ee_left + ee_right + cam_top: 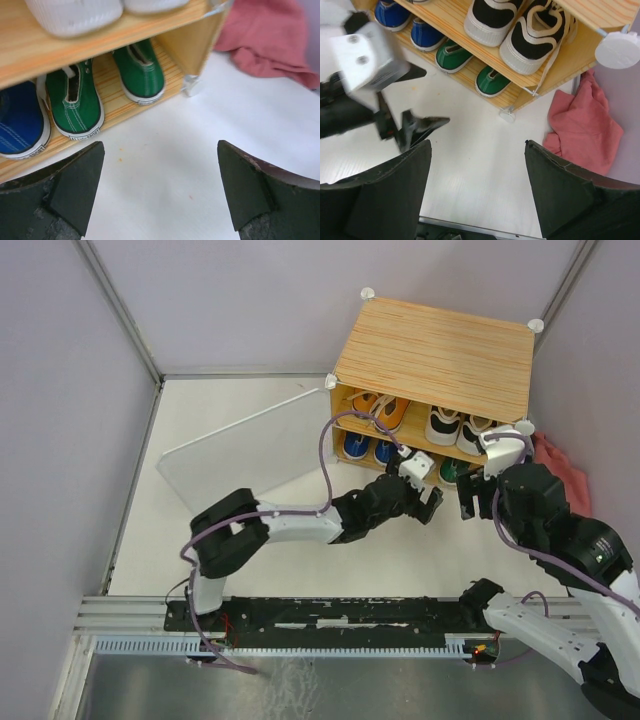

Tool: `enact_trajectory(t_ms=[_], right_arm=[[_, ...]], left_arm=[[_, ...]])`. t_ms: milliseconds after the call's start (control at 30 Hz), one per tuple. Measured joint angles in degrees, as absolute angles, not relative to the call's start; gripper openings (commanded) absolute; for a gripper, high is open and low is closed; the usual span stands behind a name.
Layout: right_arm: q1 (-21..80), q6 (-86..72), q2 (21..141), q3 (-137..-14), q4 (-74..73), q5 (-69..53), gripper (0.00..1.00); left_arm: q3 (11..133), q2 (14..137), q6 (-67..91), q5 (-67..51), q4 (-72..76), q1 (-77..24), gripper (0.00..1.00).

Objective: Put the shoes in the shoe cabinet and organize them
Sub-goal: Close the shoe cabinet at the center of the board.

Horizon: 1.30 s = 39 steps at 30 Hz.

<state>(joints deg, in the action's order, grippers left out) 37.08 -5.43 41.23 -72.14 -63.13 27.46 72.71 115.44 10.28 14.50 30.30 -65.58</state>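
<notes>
You have the shoe cabinet (435, 355), a large box of light striped bamboo-grain wood with white round corner knobs, standing with its open front toward the arms. All four pairs of canvas sneakers sit inside it.

- **Upper shelf:** the orange pair (380, 410) is in the cabinet's left half and the black pair (515, 25) in its right half. Both have white rubber soles and white laces.
- **Lower shelf:** the blue pair (368, 448) lies under the orange one.
- **Lower shelf, right:** the green pair (75, 100) lies under the black one, by the cabinet's right wall. The two green shoes are side by side, slightly apart, toes toward the opening.

Your left gripper (160, 150) hangs just in front of the cabinet's lower right opening, over the white table (165, 190). Its dark fingers are spread wide with nothing between them, and it touches no shoe.

Your right gripper (477, 147) hovers in front of the cabinet's right front corner, close beside the left one. Its jaws are also parted and empty.

A pale, flat door panel (240, 455) slants away from the cabinet's front left corner. A crumpled pink cloth (585, 125) lies on the table just to the right of the cabinet, against its right wall.
</notes>
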Motion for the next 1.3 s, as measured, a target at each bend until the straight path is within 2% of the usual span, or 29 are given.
enact_trajectory(t_ms=[100,167,267,333,567,700,833,967,1133,1300], right_arm=[[37.1,-6.0,42.5,-74.5,-63.1,26.8,0.86],[37.1,-6.3,43.4,-76.0,-63.3,26.5,0.88],[37.1,-6.9,45.2,-78.8,-63.5,25.5,0.93],[37.1,-7.3,46.5,-80.3,-63.5,25.1,1.00],[37.1,-7.9,50.5,-85.0,-63.5,23.6,0.99],[37.1,-8.1,52.2,-87.0,-63.5,22.2,0.99],[37.1,-8.1,52.6,-87.3,-63.5,21.1,0.99],[37.1,-8.1,52.7,-87.3,-63.4,20.3,0.99],[37.1,-8.1,52.7,-87.3,-63.5,19.7,0.99],[37.1,-7.7,52.9,-88.8,-64.7,18.9,0.99]], left_arm=[[68.6,104.7,8.3,14.8,25.6,-67.8,0.95],[67.1,97.3,6.7,15.5,21.5,-69.0,0.99],[67.5,89.0,3.7,19.0,15.3,-69.1,0.99],[69.6,84.4,0.4,23.1,9.6,-68.4,0.99],[76.8,75.3,-7.9,31.4,-0.4,-59.5,0.99],[79.1,73.8,-10.2,33.8,-1.3,-49.2,0.99],[78.9,73.8,-10.1,36.5,-1.4,-39.0,0.91],[77.3,74.4,-8.9,40.2,-0.4,-30.2,0.91],[78.8,78.9,-8.4,43.5,-2.0,-23.2,0.90],[83.2,83.2,-7.2,41.4,-13.0,-21.7,0.90]])
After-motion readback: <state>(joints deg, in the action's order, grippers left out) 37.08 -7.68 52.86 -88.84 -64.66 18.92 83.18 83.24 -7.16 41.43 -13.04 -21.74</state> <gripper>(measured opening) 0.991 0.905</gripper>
